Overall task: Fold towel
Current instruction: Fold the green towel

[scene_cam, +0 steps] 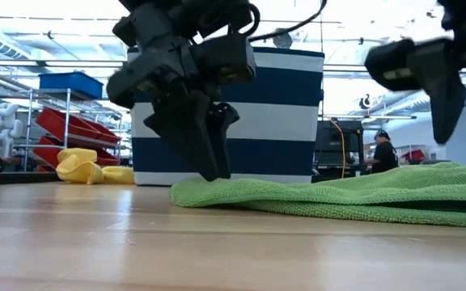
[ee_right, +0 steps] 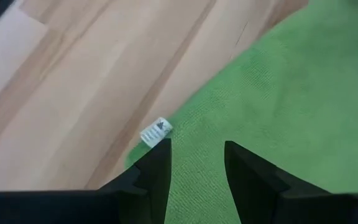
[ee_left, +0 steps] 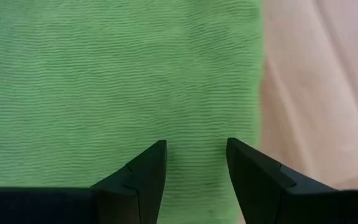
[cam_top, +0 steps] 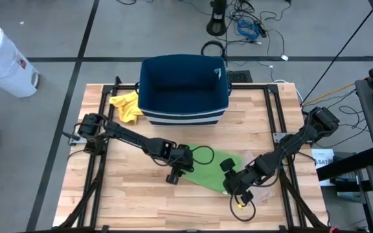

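- Lying flat near the front middle of the pale wooden plank counter (cam_top: 141,188) is the green ribbed cloth towel (cam_top: 215,169); it spreads from below the left arm's tip toward the right arm's tip; in the low view the towel (scene_cam: 338,198) sits in a low rumpled layer on the wood.
- Left end effector (cam_top: 177,173) points down at the towel's left end; in the low view it (scene_cam: 209,166) reaches the cloth's edge; its own wrist view shows its two dark fingers (ee_left: 143,177) apart with green cloth (ee_left: 104,81) seen between and beyond them, and bare wood along one side; nothing is pinched between them.
- Right end effector (cam_top: 237,193) stands over the towel's front right corner; its wrist view shows its fingers (ee_right: 151,171) apart above the cloth's edge (ee_right: 278,106), beside a small white sewn label (ee_right: 155,132) at the towel's corner; the fingers clamp on nothing; in the low view the right end effector (scene_cam: 447,97) hangs above the towel, not touching it.
- Behind the towel stands a dark blue fabric bin with white stripes (cam_top: 183,90), at the rear middle of the counter; it shows open at the top.
- Just left of the bin lies a crumpled yellow cloth (cam_top: 126,105), touching or almost touching the bin's side; the low view shows it (scene_cam: 83,168) heaped on the wood.
- Beyond the counter, a white cylindrical container (cam_top: 2,58) stands on the grey floor at the far left; a person in dark clothing (scene_cam: 381,153) shows far back in the room.
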Controlling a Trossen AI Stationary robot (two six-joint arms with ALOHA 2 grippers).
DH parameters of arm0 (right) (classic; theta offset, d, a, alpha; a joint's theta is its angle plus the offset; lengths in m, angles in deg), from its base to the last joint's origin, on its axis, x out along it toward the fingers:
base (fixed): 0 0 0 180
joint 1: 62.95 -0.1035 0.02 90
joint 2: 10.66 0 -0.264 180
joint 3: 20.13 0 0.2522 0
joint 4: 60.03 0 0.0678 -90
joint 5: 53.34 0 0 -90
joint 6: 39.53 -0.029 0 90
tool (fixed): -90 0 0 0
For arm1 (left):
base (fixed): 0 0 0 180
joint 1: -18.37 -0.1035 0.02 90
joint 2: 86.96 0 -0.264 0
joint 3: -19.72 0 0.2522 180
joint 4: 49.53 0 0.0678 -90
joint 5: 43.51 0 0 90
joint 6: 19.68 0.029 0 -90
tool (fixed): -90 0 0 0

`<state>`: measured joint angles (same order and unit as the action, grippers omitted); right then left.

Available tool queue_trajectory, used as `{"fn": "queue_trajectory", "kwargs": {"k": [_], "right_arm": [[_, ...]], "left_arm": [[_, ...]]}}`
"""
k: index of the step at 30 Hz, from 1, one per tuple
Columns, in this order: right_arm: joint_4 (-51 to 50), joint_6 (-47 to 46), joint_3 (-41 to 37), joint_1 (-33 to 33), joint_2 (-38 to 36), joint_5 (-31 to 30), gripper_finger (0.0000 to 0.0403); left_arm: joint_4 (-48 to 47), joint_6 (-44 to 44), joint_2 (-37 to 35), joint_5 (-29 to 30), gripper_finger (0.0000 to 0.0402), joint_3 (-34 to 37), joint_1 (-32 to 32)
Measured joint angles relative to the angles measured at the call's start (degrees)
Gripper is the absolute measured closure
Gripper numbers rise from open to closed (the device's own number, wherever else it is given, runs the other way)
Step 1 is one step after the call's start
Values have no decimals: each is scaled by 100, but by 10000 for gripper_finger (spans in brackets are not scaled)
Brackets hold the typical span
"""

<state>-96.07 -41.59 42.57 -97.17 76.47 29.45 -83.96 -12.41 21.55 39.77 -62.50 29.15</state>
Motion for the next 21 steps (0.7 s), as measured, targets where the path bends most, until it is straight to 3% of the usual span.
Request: {"fn": "queue_trajectory", "kwargs": {"k": [7, 15, 21], "right_arm": [[1296, -50, -800, 192, 2, 278, 268], [2185, 141, -893, 324, 2, 305, 268], [3147, 377, -887, 580, 214, 273, 268]], "left_arm": [[-31, 234, 98, -22, 227, 1, -236], [-274, 456, 273, -18, 227, -9, -689], [-254, 1414, 241, 1111, 227, -11, -826]]}}
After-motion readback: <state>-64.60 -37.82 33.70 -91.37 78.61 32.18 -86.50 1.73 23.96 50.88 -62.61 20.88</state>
